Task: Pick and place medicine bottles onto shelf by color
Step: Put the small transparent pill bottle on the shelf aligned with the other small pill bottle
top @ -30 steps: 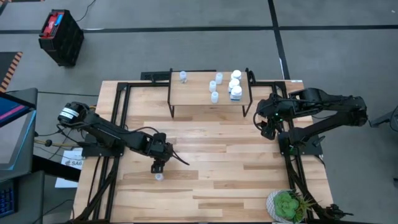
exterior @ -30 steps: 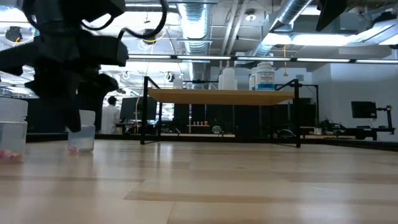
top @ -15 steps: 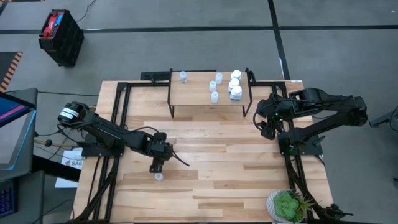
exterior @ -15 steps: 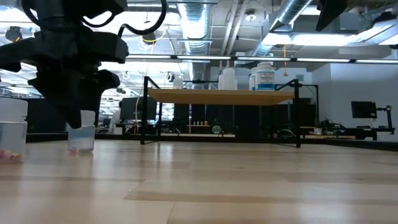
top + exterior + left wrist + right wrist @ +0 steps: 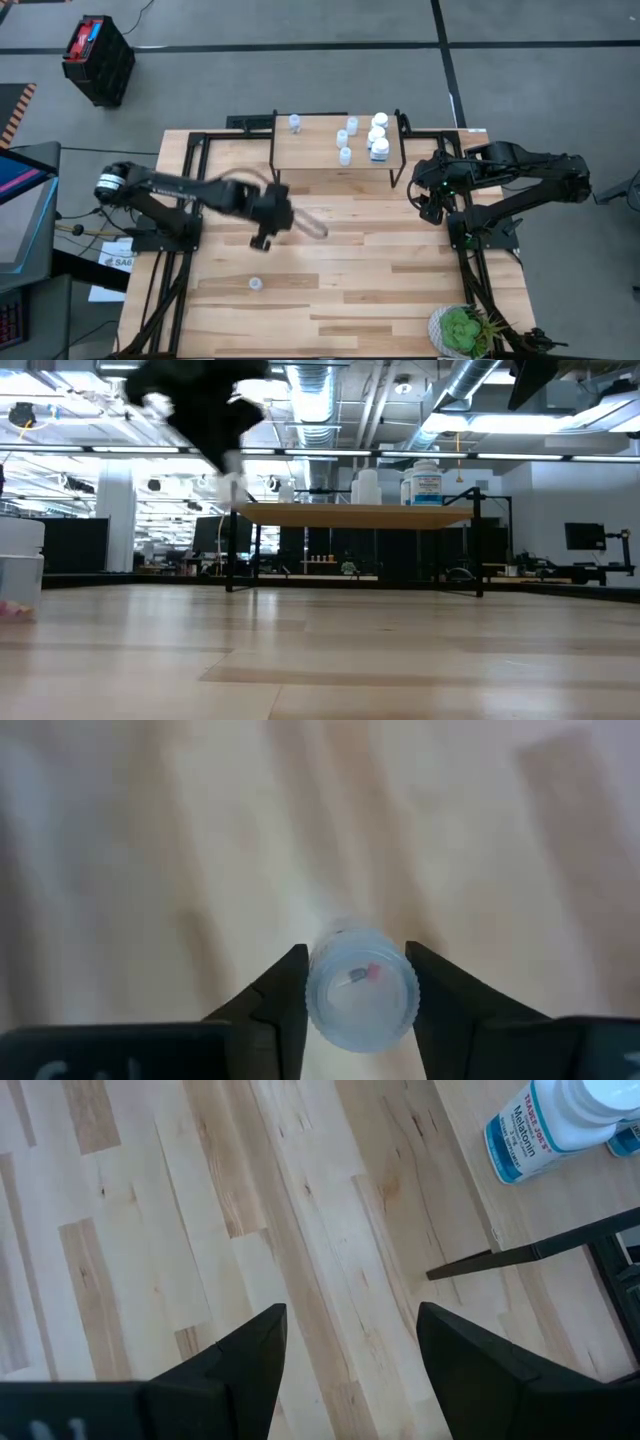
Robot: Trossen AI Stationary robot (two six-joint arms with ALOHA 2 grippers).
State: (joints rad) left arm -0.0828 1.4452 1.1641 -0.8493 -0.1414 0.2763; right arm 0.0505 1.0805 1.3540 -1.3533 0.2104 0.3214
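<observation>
My left gripper (image 5: 264, 238) hangs blurred above the table's middle left, near the shelf (image 5: 335, 160), and is shut on a small pale-blue medicine bottle (image 5: 360, 990). In the low view the left gripper (image 5: 232, 465) is about level with the shelf top (image 5: 350, 512). Another pale-blue bottle (image 5: 256, 283) stands on its base on the table. Several pale-blue bottles (image 5: 345, 155) and three white bottles (image 5: 380, 150) stand on the shelf. My right gripper (image 5: 430, 207) waits open by the shelf's right front leg, holding nothing. My left gripper pinches the pale-blue bottle by its round sides (image 5: 312, 992), one finger (image 5: 285, 995) on each side, just below the cap. The fingers come from above and point down. The bottle sits upright between them, lifted clear of the table.
A green potted plant (image 5: 462, 330) stands at the table's near right corner. A white bottle with a blue label (image 5: 545, 1125) stands near the shelf's right end. Bare tabletop (image 5: 380, 260) lies between the shelf and the near edge.
My left gripper has taken hold of the bottle it stood over. It has swung fast up and toward the far edge and the shelf, a little to the right. That bottle has been lifted clear of the table. The other bottle on the table has stayed where it was.
</observation>
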